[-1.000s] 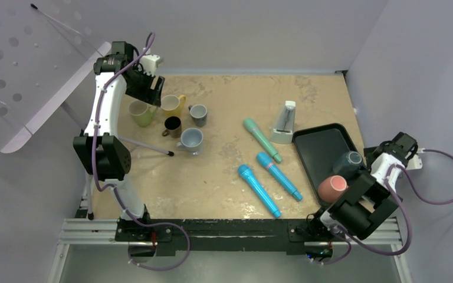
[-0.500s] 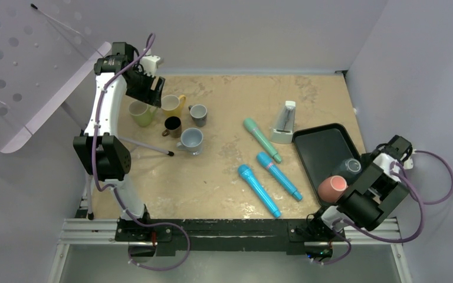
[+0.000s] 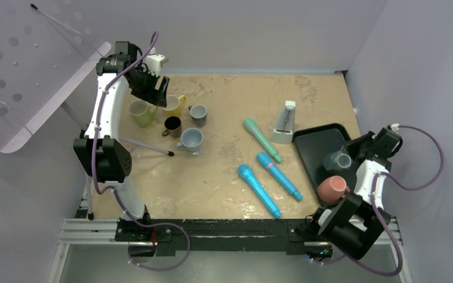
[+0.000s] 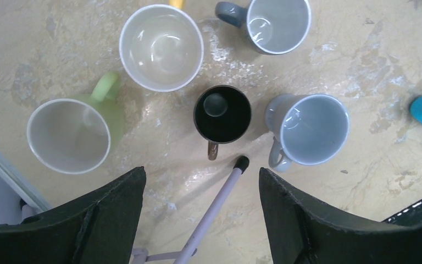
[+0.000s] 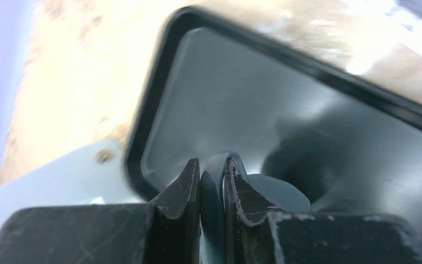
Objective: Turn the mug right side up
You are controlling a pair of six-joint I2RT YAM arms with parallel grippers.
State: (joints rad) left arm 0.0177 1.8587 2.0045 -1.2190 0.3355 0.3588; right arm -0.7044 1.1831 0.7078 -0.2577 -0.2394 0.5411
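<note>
The beige tabletop (image 3: pixel 224 177) is overlooked from above, its clustered ceramic mugs (image 3: pixel 173 125) shared with the downward left wrist view, its black plastic tray (image 3: pixel 318 150) with the close right.

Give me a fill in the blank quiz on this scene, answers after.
The right gripper is shut on a mug over the black ____.
The left gripper hovers over a mug cluster, jaws ____.
That cluster holds ____ mugs, all opening up.
One green microphone and ____ blue microphones lie on the table.
Answers: tray; open; five; two.
</note>
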